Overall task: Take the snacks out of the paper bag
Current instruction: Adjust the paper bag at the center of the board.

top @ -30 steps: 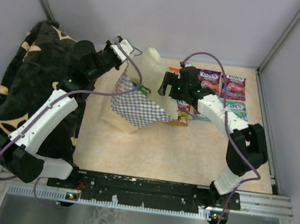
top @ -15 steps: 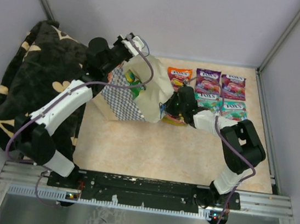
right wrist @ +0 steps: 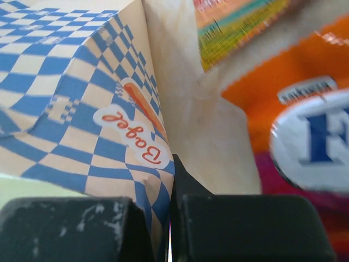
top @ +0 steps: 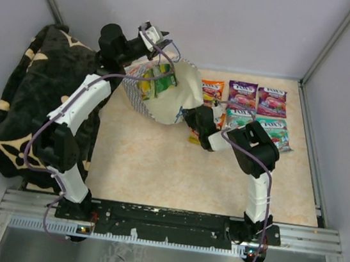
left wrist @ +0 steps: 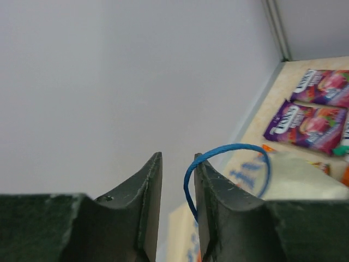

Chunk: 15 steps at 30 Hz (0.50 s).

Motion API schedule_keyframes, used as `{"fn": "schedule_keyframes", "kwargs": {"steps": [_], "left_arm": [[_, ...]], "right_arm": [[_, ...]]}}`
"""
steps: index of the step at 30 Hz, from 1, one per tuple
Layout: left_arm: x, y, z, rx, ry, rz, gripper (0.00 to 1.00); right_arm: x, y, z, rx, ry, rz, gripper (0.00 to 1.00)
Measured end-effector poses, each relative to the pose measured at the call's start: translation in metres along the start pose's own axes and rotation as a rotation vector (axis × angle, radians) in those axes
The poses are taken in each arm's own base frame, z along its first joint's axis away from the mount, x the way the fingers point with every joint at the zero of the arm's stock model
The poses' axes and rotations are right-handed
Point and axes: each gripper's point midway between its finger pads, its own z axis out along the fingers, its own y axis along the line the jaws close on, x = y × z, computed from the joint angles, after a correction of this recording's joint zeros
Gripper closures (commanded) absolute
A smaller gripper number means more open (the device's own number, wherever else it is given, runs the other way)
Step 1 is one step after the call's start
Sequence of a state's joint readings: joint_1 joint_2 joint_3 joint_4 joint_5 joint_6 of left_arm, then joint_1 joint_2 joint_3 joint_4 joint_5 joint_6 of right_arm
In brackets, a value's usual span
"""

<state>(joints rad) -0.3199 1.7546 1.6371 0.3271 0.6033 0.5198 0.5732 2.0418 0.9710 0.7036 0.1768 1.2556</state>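
Small cream-white paper bag (top: 181, 94) with a blue-white checkered band sits tipped on the beige worktop (top: 158, 161), mouth gaping so the inside shows. Yellow and green packets (top: 153, 83), flat and glossy, lie inside it, not yet out.

Right gripper (right wrist: 171, 196): fingers pressed together on a folded edge of the bag's checkered paper. My guess is that it anchors the bag so it cannot slide or fold shut.

Left gripper (left wrist: 178, 164): up at the bag's far rim, jaws a little apart. The thin blue string handle (left wrist: 229, 148) arcs beside one finger and runs along its inner face. It does not look pinched. The handle is likely the way to hold the mouth up.

Just right of the bag, glossy packets lie in rows on the worktop: an orange packet (top: 211, 89), two purple-pink packets (top: 242, 93) and two teal packets (top: 241, 117). The tidy rows keep them apart from the bag. A yellowish packet (top: 194, 135) lies partly under the right gripper.

Black floral blanket (top: 17, 104) is heaped at the left, outside the work.

Judgement: job partly done, the bag's last packets remaining.
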Motion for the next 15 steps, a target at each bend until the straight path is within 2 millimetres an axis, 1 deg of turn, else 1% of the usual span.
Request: {"fn": "schedule_keyframes", "kwargs": {"steps": [2,5,6,7,8,9,11,12,13,14,15], "left_arm": [[-0.005,-0.006,-0.013,0.023,0.018,-0.026,0.48],[-0.014,-0.021,-0.048,0.014,0.068,-0.078,0.46],[-0.018,-0.031,-0.070,-0.009,0.093,-0.104,0.45],[-0.027,-0.039,-0.092,-0.033,0.100,-0.118,0.45],[-0.032,-0.042,-0.101,-0.046,0.104,-0.124,0.44],[-0.043,-0.043,-0.118,-0.091,0.090,-0.126,0.43],[-0.057,-0.049,-0.149,-0.165,0.071,-0.135,0.42],[-0.059,-0.051,-0.163,-0.211,0.064,-0.143,0.42],[-0.059,-0.051,-0.172,-0.248,0.061,-0.150,0.41],[-0.054,-0.050,-0.182,-0.305,0.063,-0.164,0.41],[-0.043,-0.049,-0.189,-0.357,0.080,-0.188,0.40]], "right_arm": [[-0.007,0.009,0.014,-0.011,-0.040,0.026,1.00],[-0.016,0.027,0.028,-0.043,-0.083,0.052,1.00],[-0.019,0.034,0.032,-0.054,-0.095,0.057,0.98],[-0.021,0.042,0.036,-0.066,-0.104,0.059,0.96],[-0.024,0.047,0.038,-0.074,-0.113,0.062,0.95],[-0.026,0.053,0.040,-0.082,-0.120,0.064,0.95],[-0.029,0.064,0.045,-0.100,-0.134,0.065,0.92],[-0.030,0.068,0.048,-0.109,-0.138,0.065,0.88],[-0.030,0.071,0.049,-0.113,-0.140,0.064,0.79],[-0.029,0.071,0.051,-0.115,-0.141,0.061,0.68],[-0.028,0.070,0.051,-0.111,-0.139,0.060,0.56]]}}
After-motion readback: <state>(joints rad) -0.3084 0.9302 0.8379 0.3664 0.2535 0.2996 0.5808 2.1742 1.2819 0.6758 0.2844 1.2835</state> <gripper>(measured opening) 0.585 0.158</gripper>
